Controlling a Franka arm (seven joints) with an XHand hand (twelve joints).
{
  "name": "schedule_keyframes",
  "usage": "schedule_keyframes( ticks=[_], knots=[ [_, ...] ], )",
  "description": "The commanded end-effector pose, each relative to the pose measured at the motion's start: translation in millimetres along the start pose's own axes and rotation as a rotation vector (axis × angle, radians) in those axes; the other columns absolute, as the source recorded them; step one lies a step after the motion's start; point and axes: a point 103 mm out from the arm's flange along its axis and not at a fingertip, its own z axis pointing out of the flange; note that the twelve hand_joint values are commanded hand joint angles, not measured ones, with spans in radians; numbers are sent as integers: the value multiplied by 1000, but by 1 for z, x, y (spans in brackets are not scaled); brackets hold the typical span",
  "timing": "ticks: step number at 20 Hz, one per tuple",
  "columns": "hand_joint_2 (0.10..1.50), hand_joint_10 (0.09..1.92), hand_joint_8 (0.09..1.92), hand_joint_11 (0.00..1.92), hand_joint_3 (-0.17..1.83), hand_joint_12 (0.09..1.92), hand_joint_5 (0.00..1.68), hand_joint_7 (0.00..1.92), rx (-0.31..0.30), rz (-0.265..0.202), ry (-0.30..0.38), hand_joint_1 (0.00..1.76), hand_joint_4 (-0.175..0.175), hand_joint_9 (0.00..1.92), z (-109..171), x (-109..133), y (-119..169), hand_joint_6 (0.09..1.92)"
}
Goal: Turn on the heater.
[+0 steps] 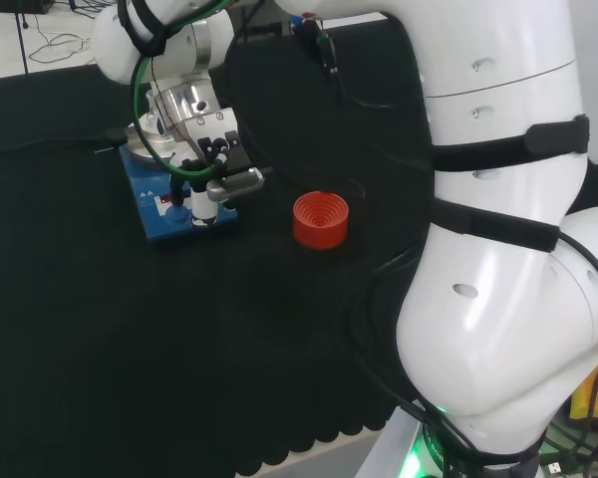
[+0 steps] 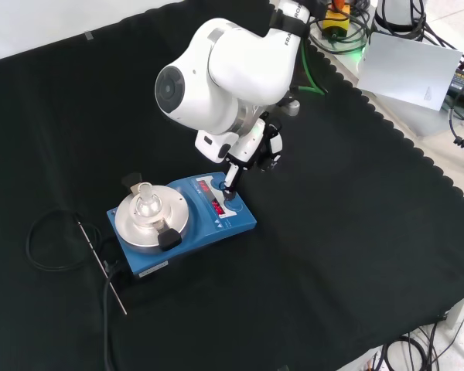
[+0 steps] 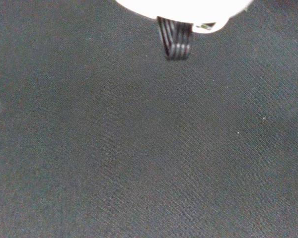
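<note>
The heater (image 2: 151, 259) is a blue box with a round silver plate (image 2: 131, 228) and a red-lit panel (image 2: 216, 205) on its right end in the front view. A small clear glass piece (image 2: 145, 198) stands on the plate. The hand (image 2: 251, 147) hangs over the panel end, and one straight finger (image 2: 230, 185) points down with its tip on a control of the panel. In the head view the hand (image 1: 214, 159) covers the near part of the heater (image 1: 159, 224), with its fingers (image 1: 201, 204) reaching down onto the blue top. It holds nothing. A blurred white part of the hand (image 3: 184, 7) shows in the wrist view above the black cloth.
A red ribbed ring stand (image 1: 320, 219) sits on the cloth to the right of the heater in the head view. In the front view a black cable loop (image 2: 54, 241) and a thin metal rod (image 2: 100, 267) lie left of the heater. The arm's big white link (image 2: 216, 66) stands above the hand.
</note>
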Motion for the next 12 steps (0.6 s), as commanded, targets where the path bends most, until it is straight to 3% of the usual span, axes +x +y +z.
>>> schedule_keyframes(
  ticks=[1, 12],
  knots=[
    [676, 1558, 1644, 1110, 950, 1223, 219, 1453, 4, -1, 5, 1378, -81, 1560, 0, -1, 1, 394],
    [675, 1556, 1643, 1109, 952, 1220, 230, 1453, 14, -2, 0, 1377, -81, 1561, 2, 4, -2, 385]
  ],
)
